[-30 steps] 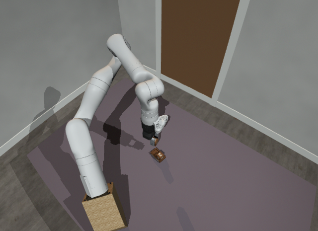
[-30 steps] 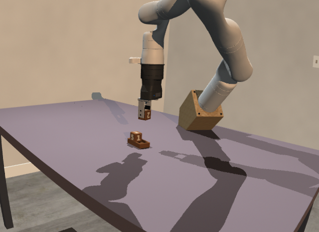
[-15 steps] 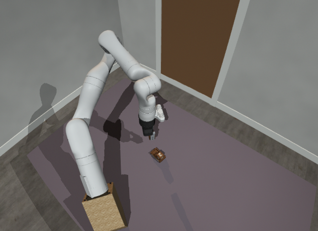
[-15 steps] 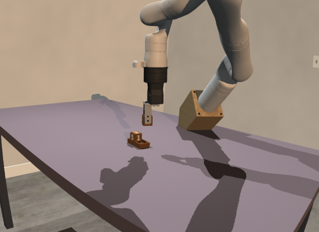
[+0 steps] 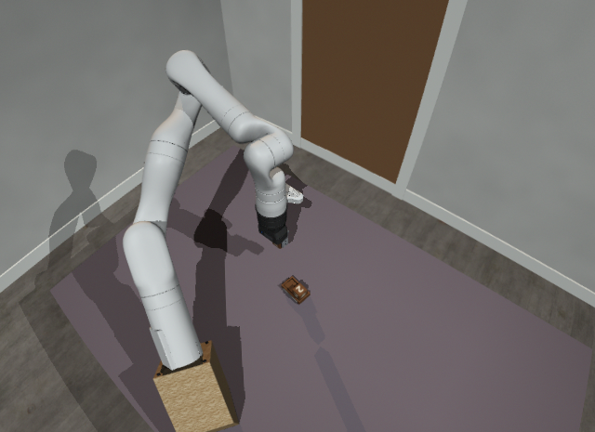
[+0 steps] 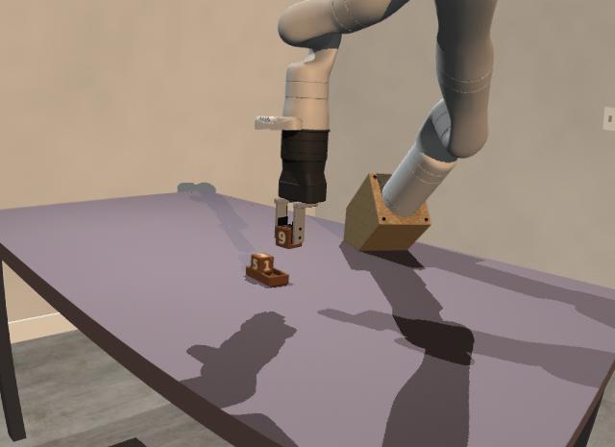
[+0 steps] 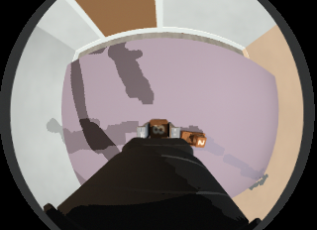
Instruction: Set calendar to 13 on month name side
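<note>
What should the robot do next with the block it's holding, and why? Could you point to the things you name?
Perhaps move the gripper [image 5: 282,243] [image 6: 288,235] [image 7: 158,127] sideways until the held cube [image 6: 282,237] [image 7: 158,129] hangs above the tray's [image 5: 301,301] [image 6: 278,279] free half, because it's beside the tray now and the other cube [image 5: 299,289] [image 6: 262,262] [image 7: 200,140] fills only one half.

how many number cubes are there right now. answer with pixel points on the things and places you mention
2. One cube [image 5: 299,289] [image 6: 261,262] [image 7: 200,140] stands in the tray [image 5: 289,293] [image 6: 278,279] [image 7: 187,140]; another cube [image 6: 283,237] [image 7: 158,129] is held in the claw [image 5: 282,245] [image 6: 288,239] [image 7: 158,127], above the table [image 5: 408,321] [image 6: 149,263] [image 7: 213,86].
</note>
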Controlling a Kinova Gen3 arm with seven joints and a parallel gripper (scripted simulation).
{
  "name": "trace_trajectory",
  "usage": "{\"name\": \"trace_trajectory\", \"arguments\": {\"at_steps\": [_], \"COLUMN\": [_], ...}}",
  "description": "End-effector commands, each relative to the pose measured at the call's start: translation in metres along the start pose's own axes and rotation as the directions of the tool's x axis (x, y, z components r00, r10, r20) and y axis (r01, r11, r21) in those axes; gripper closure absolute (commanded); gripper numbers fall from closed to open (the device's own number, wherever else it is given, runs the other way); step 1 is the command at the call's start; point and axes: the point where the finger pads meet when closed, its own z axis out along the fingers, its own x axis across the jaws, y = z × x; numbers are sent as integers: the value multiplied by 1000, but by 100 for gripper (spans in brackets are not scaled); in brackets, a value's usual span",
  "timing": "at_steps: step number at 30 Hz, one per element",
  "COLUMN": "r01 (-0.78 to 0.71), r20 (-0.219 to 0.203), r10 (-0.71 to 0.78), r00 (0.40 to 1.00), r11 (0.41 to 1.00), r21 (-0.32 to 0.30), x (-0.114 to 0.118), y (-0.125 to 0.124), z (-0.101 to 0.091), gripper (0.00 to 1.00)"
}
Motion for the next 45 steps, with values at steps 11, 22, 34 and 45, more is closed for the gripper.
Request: {"name": "trace_trajectory", "arguments": {"at_steps": [11, 22, 34, 45], "r01": [166, 166, 166, 166], "r20": [-10, -10, -10, -10], "r10": [-166, -166, -166, -166], "r00": [986, 986, 986, 986], "r11": [986, 986, 986, 986], "r21": [27, 27, 27, 27], "x": [-11, -11, -11, -11], "y": [-9, -9, -9, -10], "z": [-5, -5, 3, 47], "gripper": [40, 40, 40, 40]}}
